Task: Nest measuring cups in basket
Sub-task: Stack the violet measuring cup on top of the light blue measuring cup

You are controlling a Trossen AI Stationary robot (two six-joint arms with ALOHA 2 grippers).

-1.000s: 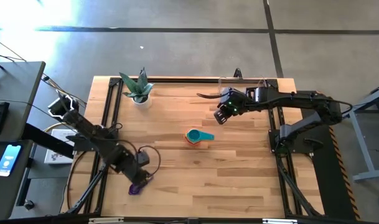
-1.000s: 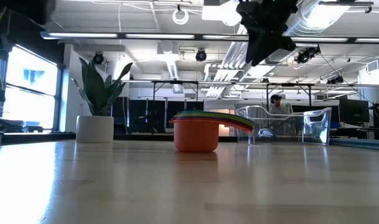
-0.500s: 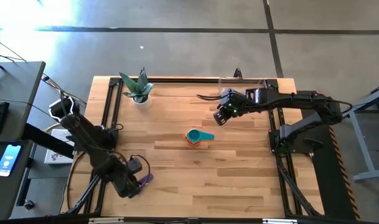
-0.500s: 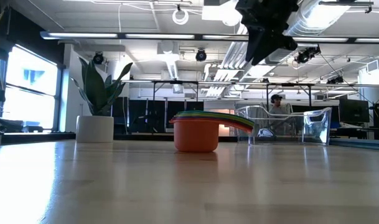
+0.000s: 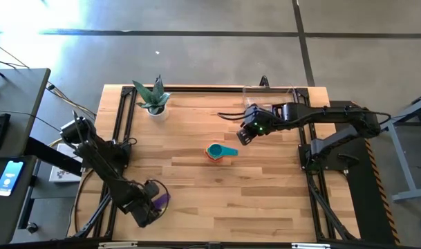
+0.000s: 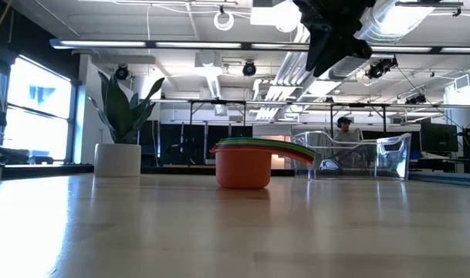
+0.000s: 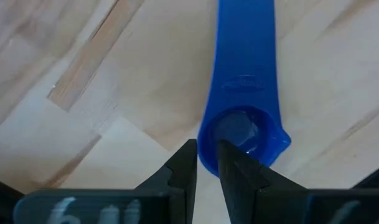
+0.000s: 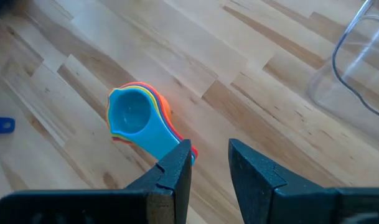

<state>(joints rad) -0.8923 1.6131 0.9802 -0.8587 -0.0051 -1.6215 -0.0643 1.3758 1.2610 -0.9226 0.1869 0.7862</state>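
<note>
The clear plastic basket (image 5: 269,95) sits at the far right edge of the wooden table (image 5: 265,200), and nothing can be made out inside its see-through walls; in the low view it shows as a low bin (image 6: 358,157) behind the cups. A white plant pot (image 5: 154,110) holding a spiky green plant (image 5: 151,93) stands at the far left corner.

Near the table's middle, a stack of nested measuring cups (image 5: 218,152) rests upright: an orange cup (image 6: 241,166) at the bottom, thin yellow, green and red rims above it, and a teal cup (image 8: 132,114) on top, its flat handle pointing toward the right arm.

The left gripper (image 7: 206,176) is low at the table's near left corner, its fingers narrowly parted around the rim of a small blue measuring cup (image 7: 242,112); whether they pinch it cannot be told. From above that cup looks purple (image 5: 158,201).

The right gripper (image 8: 209,163) hovers above the table between the stack and the basket, fingers parted a little and holding nothing.
</note>
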